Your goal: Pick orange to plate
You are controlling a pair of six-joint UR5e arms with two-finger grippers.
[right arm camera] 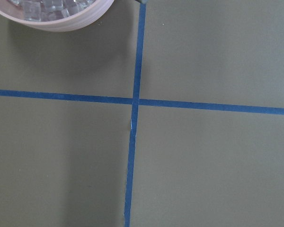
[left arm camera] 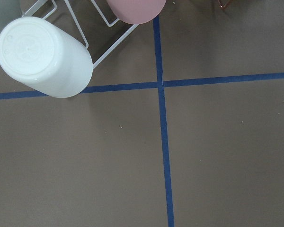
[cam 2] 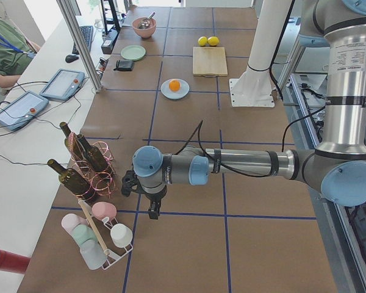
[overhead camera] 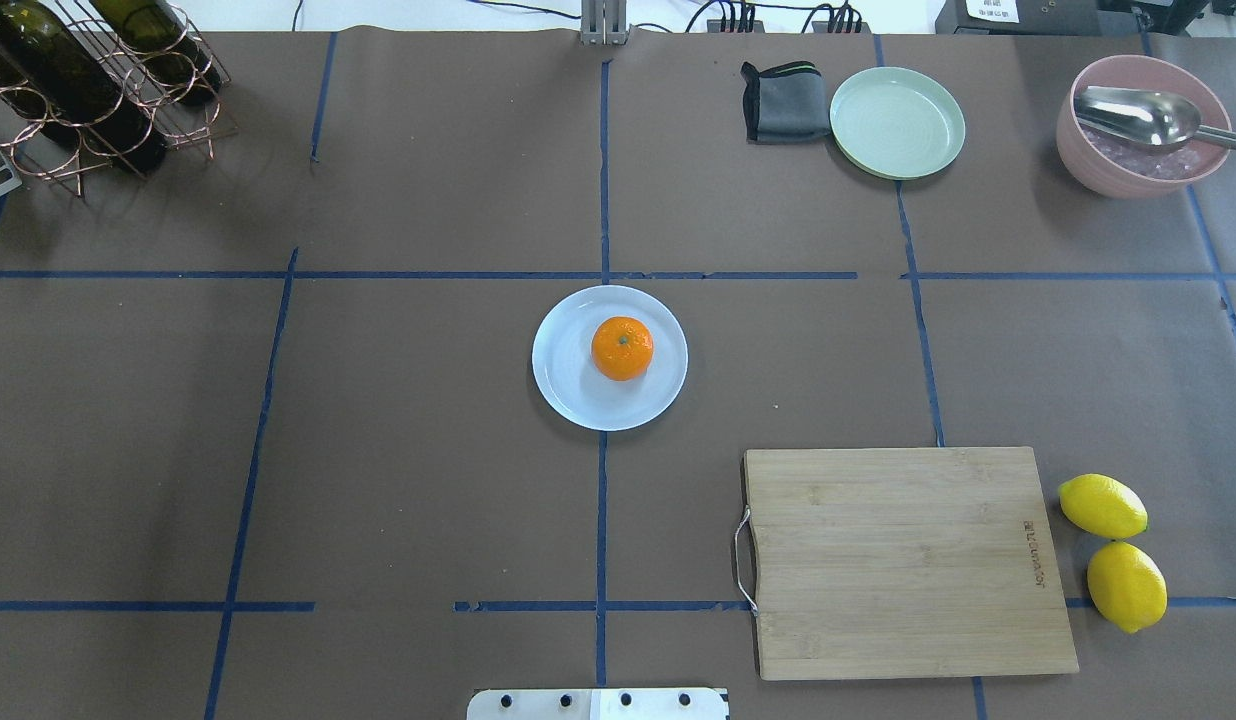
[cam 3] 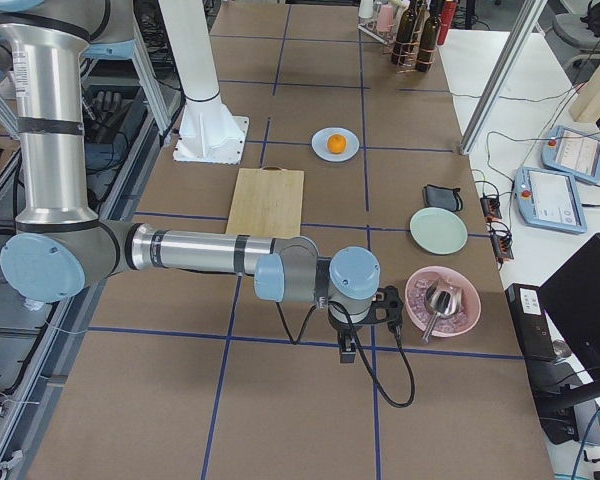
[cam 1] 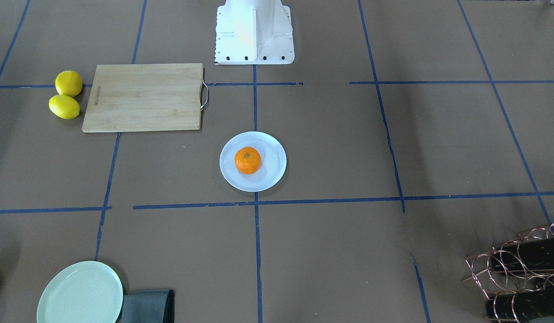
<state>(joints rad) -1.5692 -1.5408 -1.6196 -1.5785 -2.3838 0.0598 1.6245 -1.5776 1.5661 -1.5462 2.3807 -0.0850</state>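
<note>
The orange (cam 1: 248, 160) (overhead camera: 622, 348) lies on the pale bluish-white plate (cam 1: 272, 176) (overhead camera: 576, 398) in the middle of the table, a little off its centre. No gripper is near it. My left gripper (cam 2: 151, 210) hangs over the table's left end, beside a cup rack. Over the right end, next to the pink bowl, hangs my right gripper (cam 3: 347, 352). Both show only in the side views, so I cannot tell whether they are open or shut. The wrist views show tape lines, with no fingers in them.
A wooden cutting board (overhead camera: 903, 560) with two lemons (overhead camera: 1113, 545) beside it lies on my right. A mint-green plate (overhead camera: 897, 122), grey cloth (overhead camera: 783, 102) and pink bowl (overhead camera: 1138, 125) with a spoon stand far right. A bottle rack (overhead camera: 78, 85) is far left, and a white cup (left arm camera: 42, 56) hangs on its rack.
</note>
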